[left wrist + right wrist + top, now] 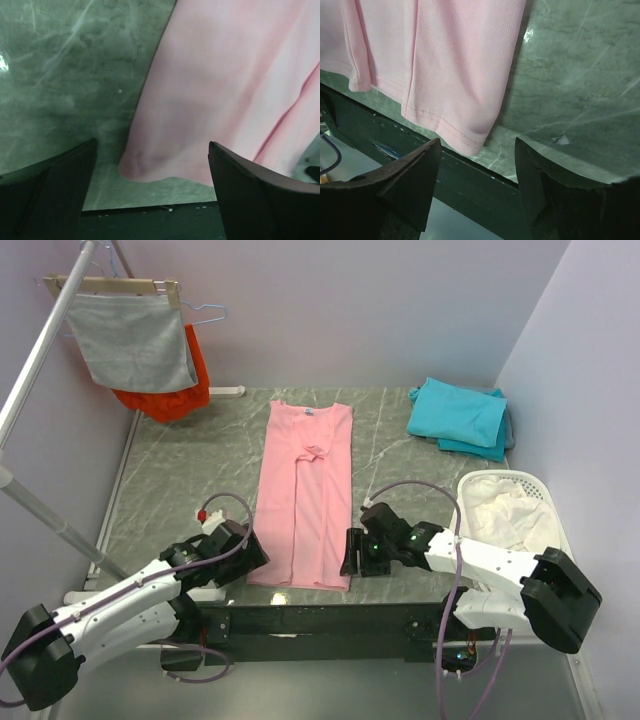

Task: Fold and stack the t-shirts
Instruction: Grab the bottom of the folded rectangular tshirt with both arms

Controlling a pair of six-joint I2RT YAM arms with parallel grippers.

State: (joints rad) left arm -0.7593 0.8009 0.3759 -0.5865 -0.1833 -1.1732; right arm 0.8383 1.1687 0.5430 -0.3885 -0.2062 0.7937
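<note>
Right gripper [352,555] open beside pink t-shirt [305,490], basket [512,474] — pale cloth [505,510] inside

No readable text, brand or number in any view. The pink t-shirt [305,500] has a small blue mark [309,412] at its neck, too small to read.

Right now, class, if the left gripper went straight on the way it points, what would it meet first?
Probably the near corner of the pink t-shirt, lying straight ahead of the open left gripper; depth is unclear, so the table might come first.
</note>
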